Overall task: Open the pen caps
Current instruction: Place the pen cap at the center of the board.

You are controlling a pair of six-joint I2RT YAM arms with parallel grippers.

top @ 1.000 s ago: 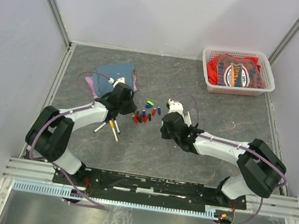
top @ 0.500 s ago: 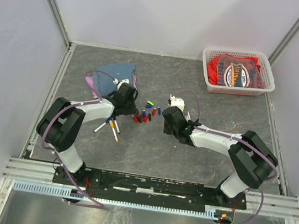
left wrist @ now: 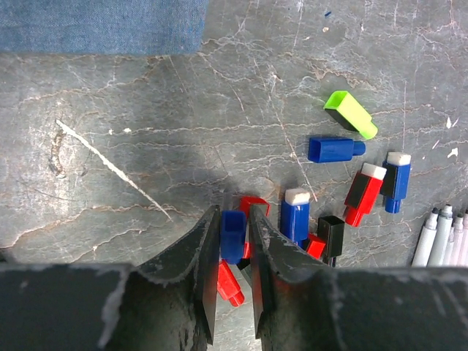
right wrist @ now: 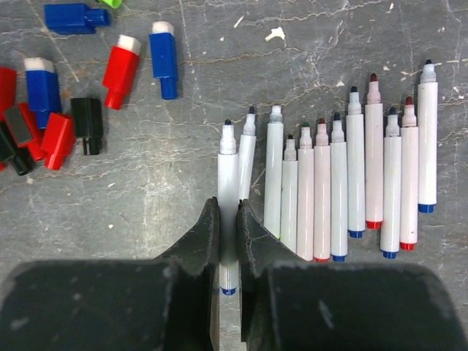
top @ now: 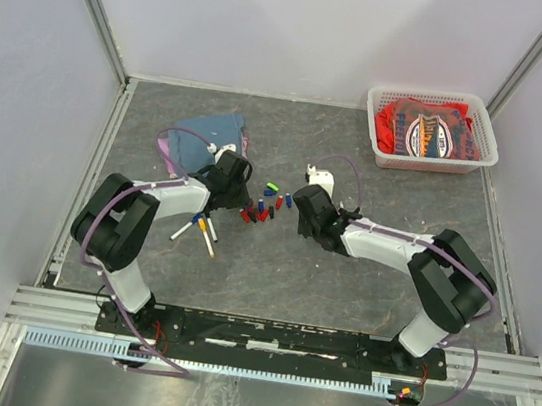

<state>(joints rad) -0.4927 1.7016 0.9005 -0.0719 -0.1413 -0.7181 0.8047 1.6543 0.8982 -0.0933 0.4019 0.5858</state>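
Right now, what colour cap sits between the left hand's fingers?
Blue cap, clearest in the left wrist view.

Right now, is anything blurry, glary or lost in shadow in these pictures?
Top view: even soft light, no glare, though the caps are tiny. Left wrist view: caps sharp, a soft shadow on the table ahead of the left hand. Right wrist view: pens crisp, the right hand dark.

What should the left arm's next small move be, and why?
Probably open the left gripper and let go of the blue cap. The cap is pinched in its jaws with no pen in it, right by the loose caps on the table, so it looks finished. The right gripper grips an uncapped pen.
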